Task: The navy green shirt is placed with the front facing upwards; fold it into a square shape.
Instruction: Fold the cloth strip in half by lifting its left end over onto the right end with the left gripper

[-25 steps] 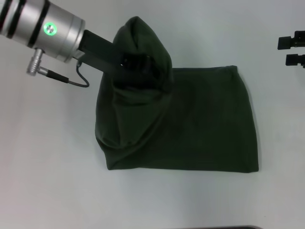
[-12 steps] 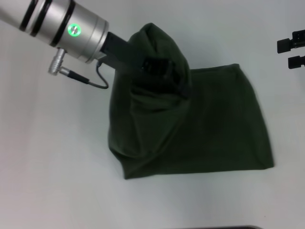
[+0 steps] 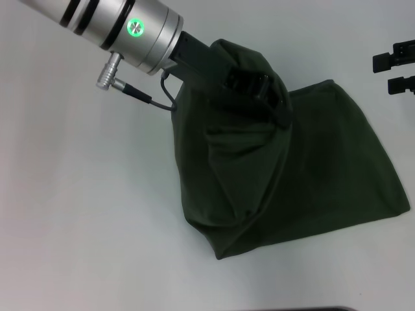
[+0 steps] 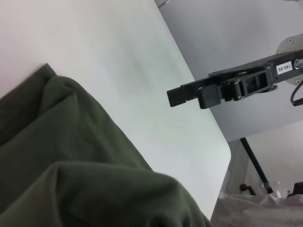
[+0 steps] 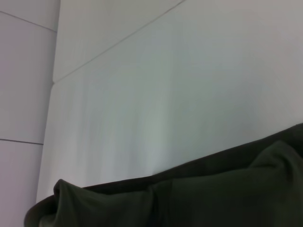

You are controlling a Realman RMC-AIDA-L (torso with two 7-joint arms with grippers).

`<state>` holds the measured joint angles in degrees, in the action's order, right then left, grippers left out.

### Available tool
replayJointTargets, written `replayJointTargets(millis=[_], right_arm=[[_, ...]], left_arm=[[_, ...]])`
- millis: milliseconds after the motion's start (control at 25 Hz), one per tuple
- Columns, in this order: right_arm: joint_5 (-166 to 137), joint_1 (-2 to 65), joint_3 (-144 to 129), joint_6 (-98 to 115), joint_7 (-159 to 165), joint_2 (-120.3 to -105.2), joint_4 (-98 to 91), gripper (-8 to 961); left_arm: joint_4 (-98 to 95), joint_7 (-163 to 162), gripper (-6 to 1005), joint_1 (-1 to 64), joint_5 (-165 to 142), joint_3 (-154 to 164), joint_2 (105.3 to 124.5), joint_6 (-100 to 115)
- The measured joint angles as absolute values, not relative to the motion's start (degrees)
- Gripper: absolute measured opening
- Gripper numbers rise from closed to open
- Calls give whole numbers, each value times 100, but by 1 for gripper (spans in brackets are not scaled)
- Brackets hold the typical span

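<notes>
Shirt (image 3: 311, 175) lies folded on the white bench (image 3: 78, 214), its left part lifted into a draped peak by the left gripper (image 3: 256, 87), fingers clamped on the cloth, while the right gripper (image 3: 395, 71) sits apart at the far right edge, fingers wide apart.

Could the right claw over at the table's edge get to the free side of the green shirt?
Probably yes. The right claw sits beside the navy green shirt, with only bare table between them. The left claw holds up the opposite side.
</notes>
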<state>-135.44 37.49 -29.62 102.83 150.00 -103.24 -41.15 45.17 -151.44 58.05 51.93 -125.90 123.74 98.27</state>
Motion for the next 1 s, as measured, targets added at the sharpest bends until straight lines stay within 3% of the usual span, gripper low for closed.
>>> replayJointTargets(millis=[280,1000], right_arm=[[-13544,3708,-2957,10263,14996,-10327,-4104,803],[-13544,3700,-2962,10171,14972,-10352,-3995,793]], left_arm=[[4537,-15212,40,5896,5187,-12572,12325,9943],[3747,-15076,39,5924,5473,-11891,12439,8843]])
